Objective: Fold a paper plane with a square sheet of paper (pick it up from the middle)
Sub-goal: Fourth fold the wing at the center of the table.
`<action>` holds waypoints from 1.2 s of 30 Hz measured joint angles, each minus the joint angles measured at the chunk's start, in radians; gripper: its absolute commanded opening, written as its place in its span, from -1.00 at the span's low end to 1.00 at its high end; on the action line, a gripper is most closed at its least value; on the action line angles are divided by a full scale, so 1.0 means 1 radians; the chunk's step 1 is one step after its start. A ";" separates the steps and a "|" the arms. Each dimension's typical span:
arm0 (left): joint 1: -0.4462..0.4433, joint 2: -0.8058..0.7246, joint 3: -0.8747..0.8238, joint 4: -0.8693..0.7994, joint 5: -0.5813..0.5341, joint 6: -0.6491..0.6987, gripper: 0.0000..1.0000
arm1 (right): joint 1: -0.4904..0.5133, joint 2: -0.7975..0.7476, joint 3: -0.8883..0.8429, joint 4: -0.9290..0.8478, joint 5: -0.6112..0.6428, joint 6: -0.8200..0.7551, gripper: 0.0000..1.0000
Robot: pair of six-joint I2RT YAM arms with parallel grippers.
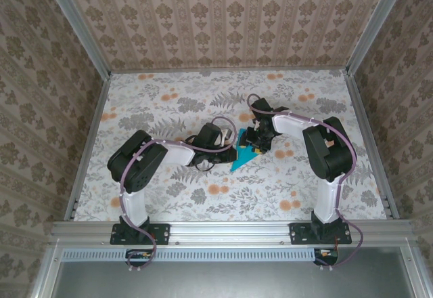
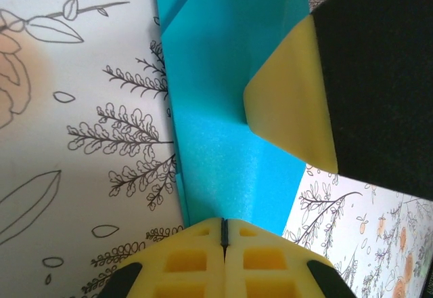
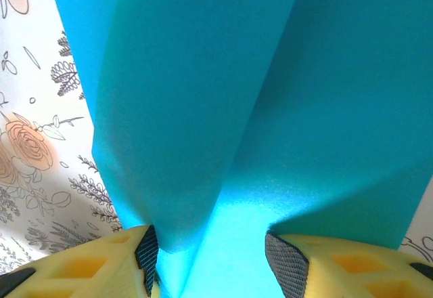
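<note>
The teal-blue paper plane (image 1: 243, 157) lies partly folded on the flowered table (image 1: 169, 101), between my two grippers. My left gripper (image 1: 228, 150) is shut, and its joined tips (image 2: 224, 225) rest at the near edge of the paper (image 2: 216, 122) with nothing visible between them. My right gripper (image 1: 256, 143) comes in from the other side; one of its fingers (image 2: 291, 101) presses down on the sheet. In the right wrist view its jaws (image 3: 210, 257) stand apart astride the paper (image 3: 203, 108), where a flap rises along a crease beside the left pad (image 3: 147, 250).
Patterned walls and aluminium posts (image 1: 95, 61) enclose the table on three sides. A metal rail (image 1: 230, 229) runs along the near edge where both arm bases are bolted. Bare tabletop lies at the back and along the front.
</note>
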 measured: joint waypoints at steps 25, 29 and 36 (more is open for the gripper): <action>0.011 0.000 0.024 -0.053 0.039 0.034 -0.77 | 0.002 0.001 -0.005 -0.008 0.037 0.000 -0.10; 0.014 0.000 0.026 -0.055 0.045 0.035 -0.75 | 0.002 0.001 -0.005 -0.008 0.037 0.000 -0.09; 0.014 0.000 0.052 -0.075 0.045 0.038 -0.76 | 0.002 0.001 -0.005 -0.007 0.037 0.001 -0.08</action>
